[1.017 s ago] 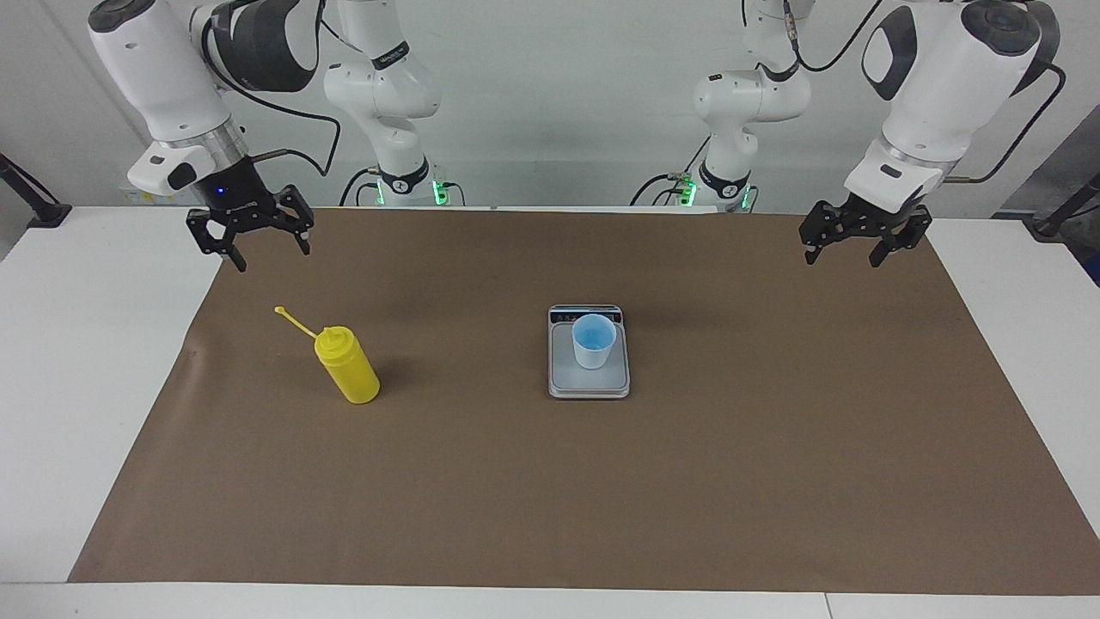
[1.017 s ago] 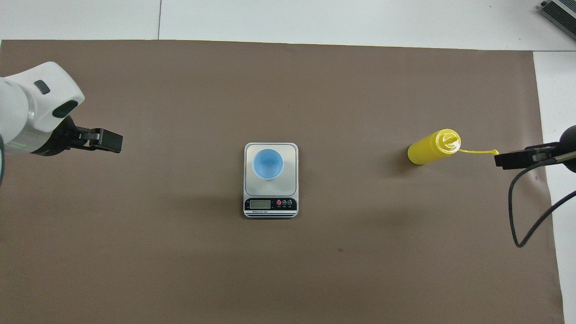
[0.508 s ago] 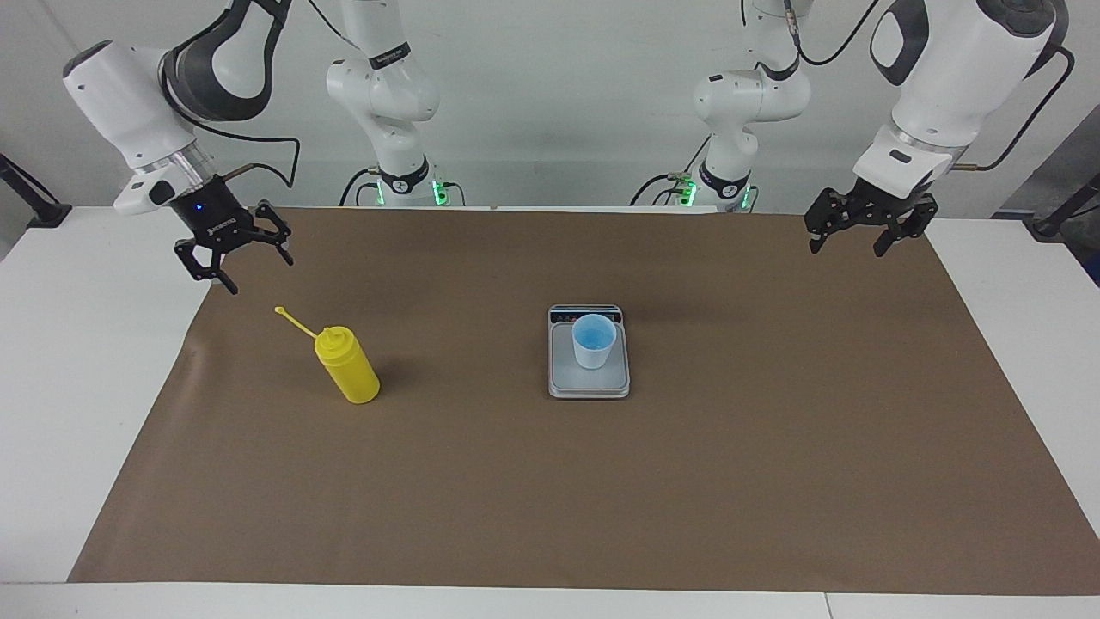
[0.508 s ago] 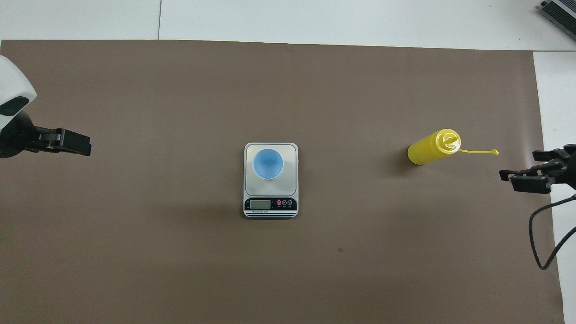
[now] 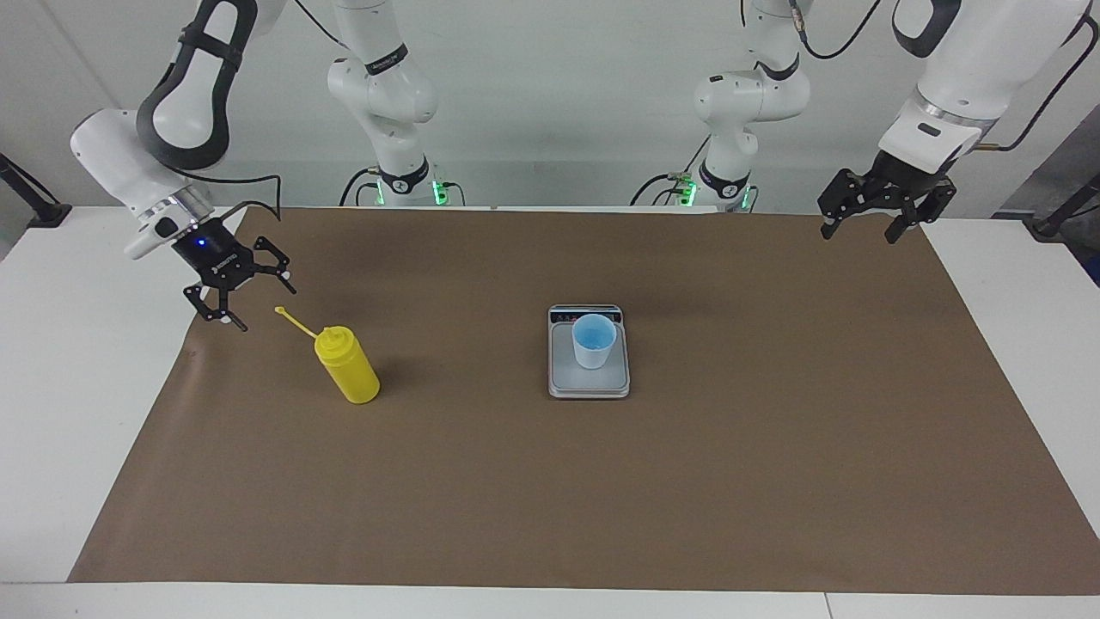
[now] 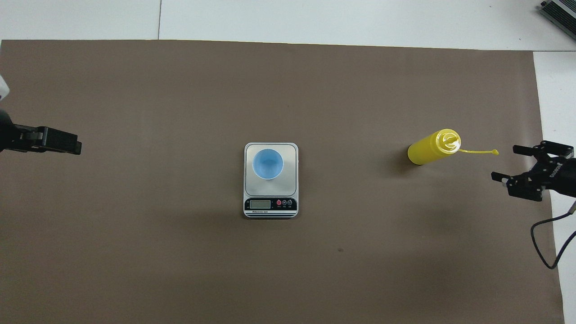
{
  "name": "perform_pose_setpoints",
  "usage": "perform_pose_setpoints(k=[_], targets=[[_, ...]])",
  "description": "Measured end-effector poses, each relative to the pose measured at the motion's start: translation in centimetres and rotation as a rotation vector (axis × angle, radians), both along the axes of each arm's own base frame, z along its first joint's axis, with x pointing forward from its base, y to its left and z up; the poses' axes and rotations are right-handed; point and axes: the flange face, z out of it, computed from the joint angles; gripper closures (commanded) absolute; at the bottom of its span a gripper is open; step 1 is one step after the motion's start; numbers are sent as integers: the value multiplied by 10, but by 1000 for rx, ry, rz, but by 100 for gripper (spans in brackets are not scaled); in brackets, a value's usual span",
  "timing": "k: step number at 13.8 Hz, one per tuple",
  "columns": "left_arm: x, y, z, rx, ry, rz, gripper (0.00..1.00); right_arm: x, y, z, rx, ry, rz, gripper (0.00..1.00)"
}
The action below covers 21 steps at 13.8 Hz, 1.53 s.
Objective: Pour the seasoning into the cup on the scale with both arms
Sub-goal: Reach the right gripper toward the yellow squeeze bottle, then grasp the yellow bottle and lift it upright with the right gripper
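- On the scale (image 5: pixel 589 378) at bench centre stands the cup (image 5: pixel 593 340)
- At the seasoning's (image 5: pixel 347 368) ten o'clock in the facing view, right gripper (image 5: pixel 245 303) hangs open, empty
- Left gripper (image 5: pixel 883 217) open, empty, over the mat's (image 5: pixel 601 481) left side

Brown paper sheet (image 5: pixel 550 481) covers most of the white table (image 5: pixel 77 413)

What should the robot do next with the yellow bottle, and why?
Probably swing the right tool in around the yellow bottle. That tool is open and empty, beside the bottle's cap strap but apart from it, and the bottle stands upright, untouched. The cup sits on the scale.
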Motion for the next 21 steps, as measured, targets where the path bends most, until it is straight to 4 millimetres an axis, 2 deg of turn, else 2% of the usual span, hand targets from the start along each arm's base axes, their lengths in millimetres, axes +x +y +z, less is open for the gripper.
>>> perform_pose_setpoints(k=[4,11,15,17,21], targets=[[-2,-2,-4,2,18,-5,0,9,2,-41,26,-111,97,0],[-4,-1,-7,6,44,-7,0,32,60,-84,170,-173,102,0],[-3,12,-8,6,47,17,0,35,69,-125,285,-189,29,0],[-3,16,-8,6,47,23,0,37,73,-129,308,-188,22,0],[-3,17,-8,6,47,25,0,44,96,-127,340,-199,24,0]])
